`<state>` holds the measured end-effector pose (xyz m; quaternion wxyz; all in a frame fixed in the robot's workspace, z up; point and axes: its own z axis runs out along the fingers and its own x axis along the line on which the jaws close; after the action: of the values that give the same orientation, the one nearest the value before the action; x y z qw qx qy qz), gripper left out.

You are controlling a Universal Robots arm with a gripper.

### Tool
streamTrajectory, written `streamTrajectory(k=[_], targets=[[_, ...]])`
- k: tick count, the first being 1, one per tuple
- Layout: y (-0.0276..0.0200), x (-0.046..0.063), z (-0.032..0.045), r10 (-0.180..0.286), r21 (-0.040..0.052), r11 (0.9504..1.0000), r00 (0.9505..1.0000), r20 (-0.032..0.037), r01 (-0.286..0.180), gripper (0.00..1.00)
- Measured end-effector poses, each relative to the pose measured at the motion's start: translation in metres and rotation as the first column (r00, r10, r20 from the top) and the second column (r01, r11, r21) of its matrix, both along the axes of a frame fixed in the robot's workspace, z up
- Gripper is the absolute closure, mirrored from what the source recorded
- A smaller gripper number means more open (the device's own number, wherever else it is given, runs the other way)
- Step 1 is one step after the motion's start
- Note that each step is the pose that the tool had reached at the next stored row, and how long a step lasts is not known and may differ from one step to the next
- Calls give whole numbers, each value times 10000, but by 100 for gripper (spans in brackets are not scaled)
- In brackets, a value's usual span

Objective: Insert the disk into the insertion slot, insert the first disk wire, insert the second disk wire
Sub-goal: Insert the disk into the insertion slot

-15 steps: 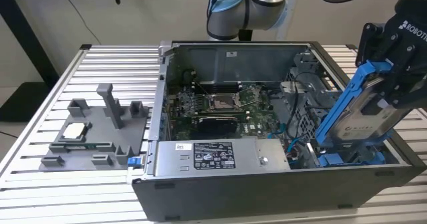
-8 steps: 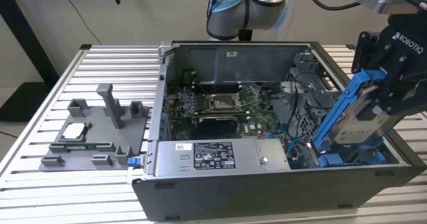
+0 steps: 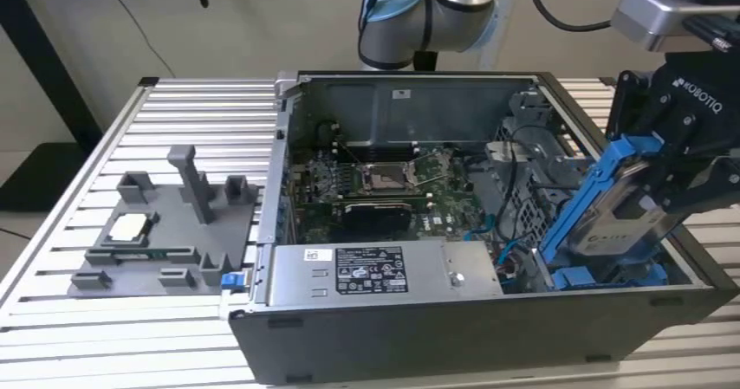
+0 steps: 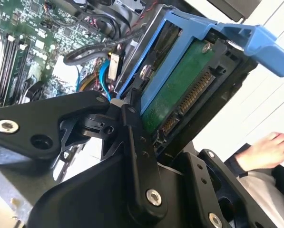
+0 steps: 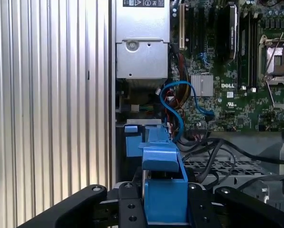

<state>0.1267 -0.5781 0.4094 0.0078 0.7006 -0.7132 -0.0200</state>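
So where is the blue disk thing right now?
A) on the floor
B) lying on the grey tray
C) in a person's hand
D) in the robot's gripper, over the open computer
D: in the exterior view the gripper is clamped on the blue-framed disk, holding it tilted over the open computer case at that view's right.

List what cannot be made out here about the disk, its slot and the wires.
- Insertion slot: in the exterior view the disk, clamped in the gripper, stands before the drive cage and hides the opening.
- Disk wires: in the first wrist view the cables bunch together; which serve the disk cannot be told.
- Gripper: its body is cut off by the exterior view's right edge.
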Motion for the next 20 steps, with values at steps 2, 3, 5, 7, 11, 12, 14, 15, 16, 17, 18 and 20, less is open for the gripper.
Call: streamTrajectory(k=[2, 3, 5, 7, 11, 12, 14, 15, 16, 17, 18, 20], targets=[[0, 5, -38, -1, 26, 10000, 10000, 0, 1, 67], [0, 6, -54, -2, 33, 10000, 10000, 0, 2, 67], [0, 7, -90, -3, 44, 10000, 10000, 0, 3, 67], [0, 8, -126, -2, 46, 10000, 10000, 0, 2, 67], [0, 8, -198, -3, 48, 10000, 10000, 1, 3, 67], [0, 8, -200, -2, 47, 10000, 10000, 1, 2, 67], [0, 8, -198, -3, 45, 10000, 10000, 0, 3, 66], [0, 8, -187, -3, 44, 10000, 10000, -3, 3, 60], [0, 8, -152, -3, 47, 10000, 10000, -5, 3, 60], [-1, 7, -109, -4, 48, 10000, 10000, -7, 4, 60], [0, 7, -70, -4, 45, 10000, 10000, -8, 4, 60], [0, 8, -66, -3, 67, 10000, 10000, -8, 3, 60]])
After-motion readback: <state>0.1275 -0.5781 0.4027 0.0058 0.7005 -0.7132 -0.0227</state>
